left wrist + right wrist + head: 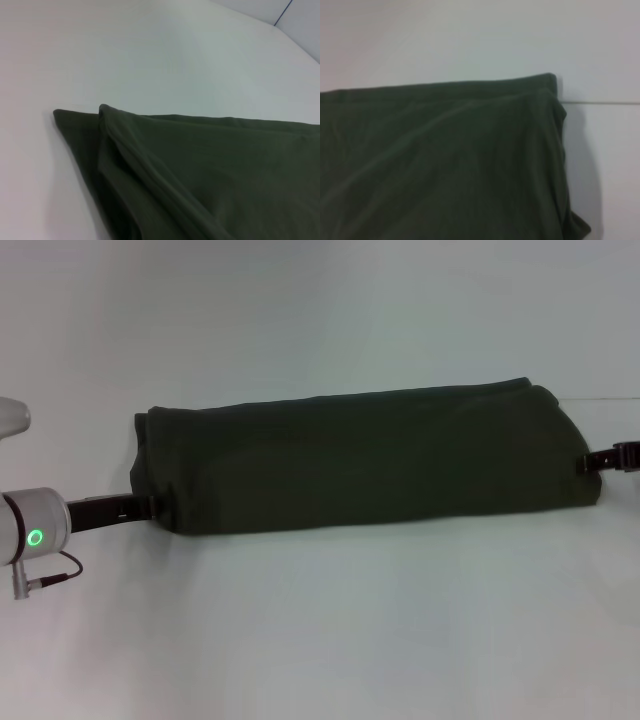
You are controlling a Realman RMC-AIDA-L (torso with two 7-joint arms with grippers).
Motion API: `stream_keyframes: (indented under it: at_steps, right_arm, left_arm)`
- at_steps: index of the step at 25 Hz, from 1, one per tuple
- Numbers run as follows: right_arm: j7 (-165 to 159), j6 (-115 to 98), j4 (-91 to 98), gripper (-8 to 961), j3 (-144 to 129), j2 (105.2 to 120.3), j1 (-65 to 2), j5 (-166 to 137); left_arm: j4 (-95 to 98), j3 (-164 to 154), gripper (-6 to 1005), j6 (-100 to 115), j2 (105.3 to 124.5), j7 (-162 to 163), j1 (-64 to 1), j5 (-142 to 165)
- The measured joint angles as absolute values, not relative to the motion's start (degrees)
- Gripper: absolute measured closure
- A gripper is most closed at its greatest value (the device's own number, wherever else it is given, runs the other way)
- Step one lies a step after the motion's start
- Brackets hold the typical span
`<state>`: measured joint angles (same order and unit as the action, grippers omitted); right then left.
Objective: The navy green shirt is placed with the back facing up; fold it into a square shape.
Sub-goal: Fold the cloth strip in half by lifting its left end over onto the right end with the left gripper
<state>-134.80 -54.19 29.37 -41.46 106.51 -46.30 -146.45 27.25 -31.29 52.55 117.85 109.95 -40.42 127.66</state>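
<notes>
The navy green shirt (365, 462) lies across the white table as a long, dark olive band, plain side showing, and bulges upward at both ends. My left gripper (152, 506) is at the band's left end and my right gripper (588, 461) is at its right end. Each is shut on a cloth edge, with the fingertips buried in the fabric. In the left wrist view the shirt (200, 175) rises toward the camera in doubled layers. The right wrist view shows the shirt (445, 160) with its folded corner close up.
The white table (320, 640) stretches around the shirt on all sides. A table seam or edge line (610, 398) runs at the far right behind the shirt. The left arm's silver wrist with a green light (35, 537) sits at the left border.
</notes>
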Motion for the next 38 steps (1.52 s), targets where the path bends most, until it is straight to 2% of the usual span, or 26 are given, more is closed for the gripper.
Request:
stream_keyframes:
  at_steps: [9, 20, 24, 38]
  right_arm:
    - [-134.3, -47.5, 27.5, 127, -43.6, 109.13, -46.5, -146.5]
    - [-133.5, -43.2, 24.5, 133, -44.3, 110.42, -47.2, -146.6]
    - [-133.2, -42.1, 24.4, 306, -44.6, 111.19, -47.2, -146.6]
    - [-132.4, -41.3, 25.0, 505, -45.9, 111.85, -46.4, -146.6]
  left_arm:
    - [27.2, -31.5, 976, 52.5, 117.85, 109.9, -40.4, 127.6]
    - [27.2, -31.5, 964, 52.5, 117.85, 109.9, -40.5, 127.5]
    - [27.2, -31.5, 959, 52.5, 117.86, 109.9, -40.5, 127.5]
    - [27.2, -31.5, 945, 52.5, 117.93, 109.9, -40.6, 127.4]
